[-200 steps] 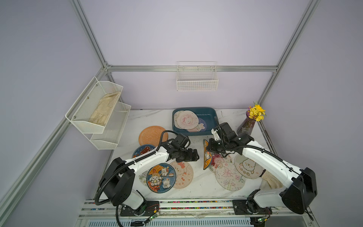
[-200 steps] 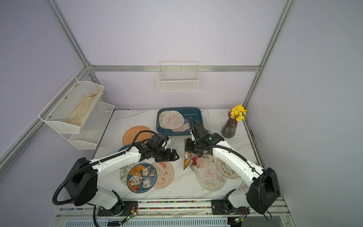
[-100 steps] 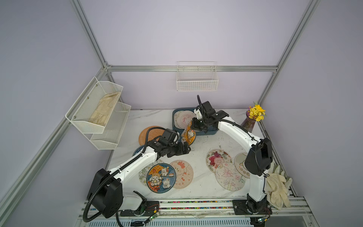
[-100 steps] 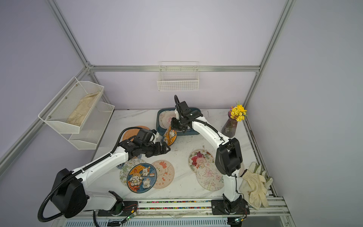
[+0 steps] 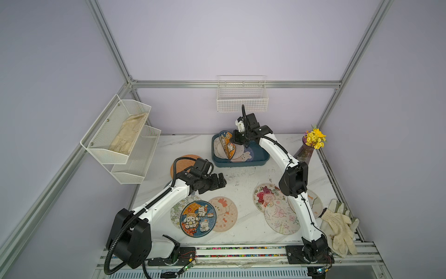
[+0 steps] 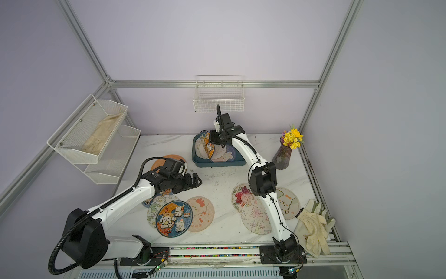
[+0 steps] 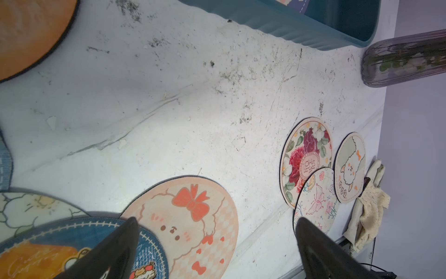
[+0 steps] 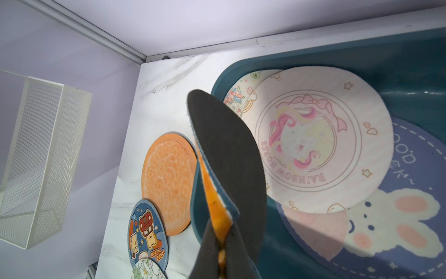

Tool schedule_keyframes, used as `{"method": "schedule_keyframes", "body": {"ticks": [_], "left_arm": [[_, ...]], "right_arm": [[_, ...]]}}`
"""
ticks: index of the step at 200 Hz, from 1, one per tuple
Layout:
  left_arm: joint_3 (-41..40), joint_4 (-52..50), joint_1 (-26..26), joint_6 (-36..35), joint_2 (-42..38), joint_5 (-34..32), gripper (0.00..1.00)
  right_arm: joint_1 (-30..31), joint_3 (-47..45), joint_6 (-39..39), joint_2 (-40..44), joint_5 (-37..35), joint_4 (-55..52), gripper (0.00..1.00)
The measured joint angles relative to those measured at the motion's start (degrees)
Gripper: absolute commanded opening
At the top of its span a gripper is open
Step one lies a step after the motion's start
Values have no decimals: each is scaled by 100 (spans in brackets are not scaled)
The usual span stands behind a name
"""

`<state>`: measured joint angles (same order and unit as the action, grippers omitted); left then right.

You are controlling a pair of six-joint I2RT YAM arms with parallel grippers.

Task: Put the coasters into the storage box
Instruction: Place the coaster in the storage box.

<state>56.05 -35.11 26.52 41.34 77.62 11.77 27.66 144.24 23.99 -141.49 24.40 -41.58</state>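
While a navy-orange coaster (image 8: 224, 149) is pinched by its edge in the closed right gripper (image 8: 222, 241), it is held tilted, nearly on edge, above the left end of the box (image 5: 241, 164). It is not yet released, and whether its lower rim touches anything cannot be told.

At least three coasters are noted lying flat inside the box: a floral one (image 8: 239, 96), a pink horse one (image 8: 313, 140) overlapping it, and a navy bunny one (image 8: 386, 217) partly under the horse one.

Eight are counted on the table (image 5: 241, 178):
- A plain orange one (image 8: 169, 181) and a navy one (image 8: 147, 232) are found just left of the box.
- A green floral one (image 5: 177, 207), a bear one (image 5: 198, 218) and a pink bow one (image 5: 224, 213) are overlapped near the front.
- A rose one (image 5: 265, 196), a butterfly one (image 5: 280, 218) and an alpaca one (image 6: 288, 203) are grouped on the right, partly hidden by the right arm.

The left gripper (image 5: 221, 180) is seen spread wide and empty, hovering over bare table between the box and the front group.

The task is judged about a quarter done, a third once the held coaster is let go, with both table groups untouched
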Motion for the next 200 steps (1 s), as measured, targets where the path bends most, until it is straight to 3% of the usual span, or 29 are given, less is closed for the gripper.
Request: {"method": "schedule_keyframes", "body": {"ticks": [95,111,153,200], "left_arm": [[0,-236,-247,-46,0,-74,100],[0,-291,-251,-44,-2,-118,100],[-76,-433,-251,-26,-201,-223,100],[-240,-647,-251,11,-439,-354,100]], "right_arm": [[-796,-649,-352,-264,-205,-11,2],[-890,-664,-457,-304,-315,-81,9],[-949,-780,-730,-332,-715,-225,45],[-951,-1220,-946,-251,-922,-297,62]]}}
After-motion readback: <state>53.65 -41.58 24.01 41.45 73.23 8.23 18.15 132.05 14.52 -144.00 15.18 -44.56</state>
